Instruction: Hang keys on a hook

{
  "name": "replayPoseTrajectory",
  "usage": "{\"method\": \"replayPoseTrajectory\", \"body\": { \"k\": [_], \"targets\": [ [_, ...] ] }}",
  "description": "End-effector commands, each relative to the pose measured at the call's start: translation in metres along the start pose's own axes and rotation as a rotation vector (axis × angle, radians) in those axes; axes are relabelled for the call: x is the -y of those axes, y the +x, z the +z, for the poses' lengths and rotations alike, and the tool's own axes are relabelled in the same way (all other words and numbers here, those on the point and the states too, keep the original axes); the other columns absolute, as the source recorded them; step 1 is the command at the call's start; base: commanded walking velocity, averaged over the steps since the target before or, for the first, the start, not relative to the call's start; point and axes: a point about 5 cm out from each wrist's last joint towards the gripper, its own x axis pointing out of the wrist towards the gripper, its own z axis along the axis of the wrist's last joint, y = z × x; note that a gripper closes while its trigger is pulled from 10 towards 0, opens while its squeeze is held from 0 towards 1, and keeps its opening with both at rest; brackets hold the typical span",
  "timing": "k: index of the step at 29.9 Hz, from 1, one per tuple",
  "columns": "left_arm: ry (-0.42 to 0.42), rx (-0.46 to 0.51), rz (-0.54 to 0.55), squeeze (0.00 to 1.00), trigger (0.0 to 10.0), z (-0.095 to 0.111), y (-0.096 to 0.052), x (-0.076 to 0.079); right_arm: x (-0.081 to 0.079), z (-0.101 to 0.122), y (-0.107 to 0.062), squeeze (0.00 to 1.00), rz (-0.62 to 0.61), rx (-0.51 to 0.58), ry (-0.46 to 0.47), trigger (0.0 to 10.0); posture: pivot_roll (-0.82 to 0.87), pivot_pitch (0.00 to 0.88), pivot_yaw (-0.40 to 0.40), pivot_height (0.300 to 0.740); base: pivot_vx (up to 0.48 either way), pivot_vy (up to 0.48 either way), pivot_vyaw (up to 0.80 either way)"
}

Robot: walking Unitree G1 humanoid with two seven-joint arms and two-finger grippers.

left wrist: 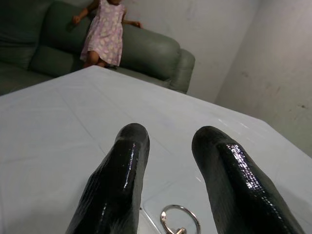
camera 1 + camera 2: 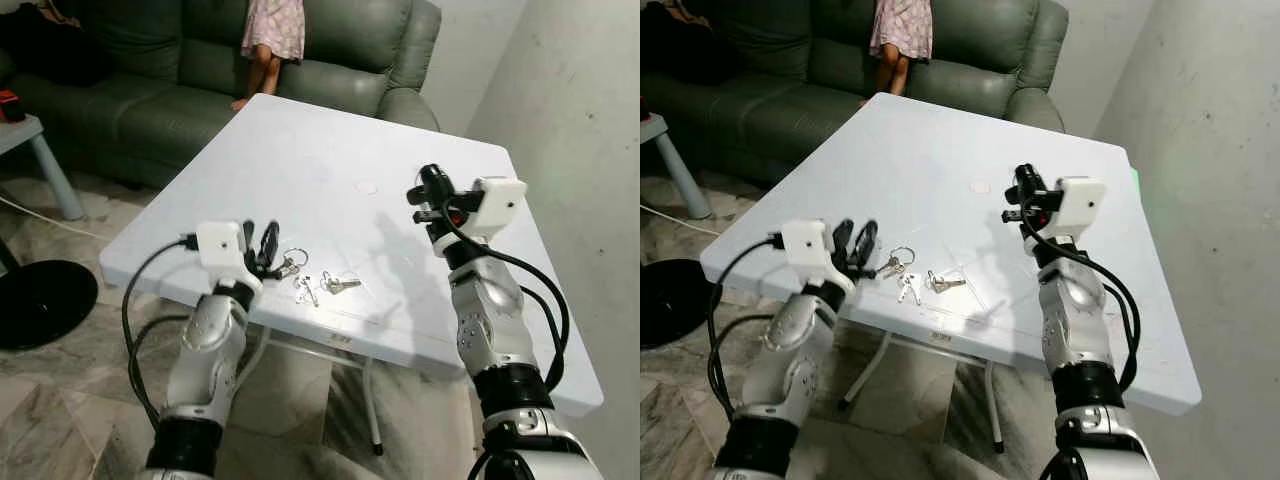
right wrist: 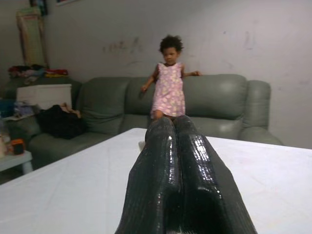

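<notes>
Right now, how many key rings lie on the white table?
2. One ring with keys lies at the near edge, just beside the open left pincer. The second, smaller bunch lies further toward the robot's right. None seems hidden.

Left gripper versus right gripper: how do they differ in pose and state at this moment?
The left gripper has its fingers apart, while the right gripper has its fingers pressed together. The left gripper sits low at the table's near edge beside the keys; the right gripper is raised above the table, away from the keys. Both hold nothing.
</notes>
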Motion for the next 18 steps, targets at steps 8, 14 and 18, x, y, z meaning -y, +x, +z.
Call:
{"method": "replayPoseTrajectory", "body": {
  "k": [8,14,18],
  "targets": [
    [0.012,0.058,-0.017,0.00,10.0,0.019,-0.014,-0.023,0.009,0.017,-0.029,0.00,-0.045,0.057,-0.062,10.0,0.17,0.000,-0.093,0.736,0.000,0.000,0.00],
    [-0.030,0.080,-0.007,0.00,10.0,0.023,-0.030,-0.024,0.015,0.013,-0.062,0.00,-0.119,0.006,-0.085,10.0,0.15,0.000,-0.079,0.736,0.000,0.000,0.00],
    [-0.096,0.049,0.010,0.00,10.0,0.016,-0.040,-0.019,0.012,0.003,-0.075,0.00,-0.179,-0.102,-0.082,10.0,0.13,0.000,-0.064,0.736,0.000,0.000,0.00]
  ]
}}
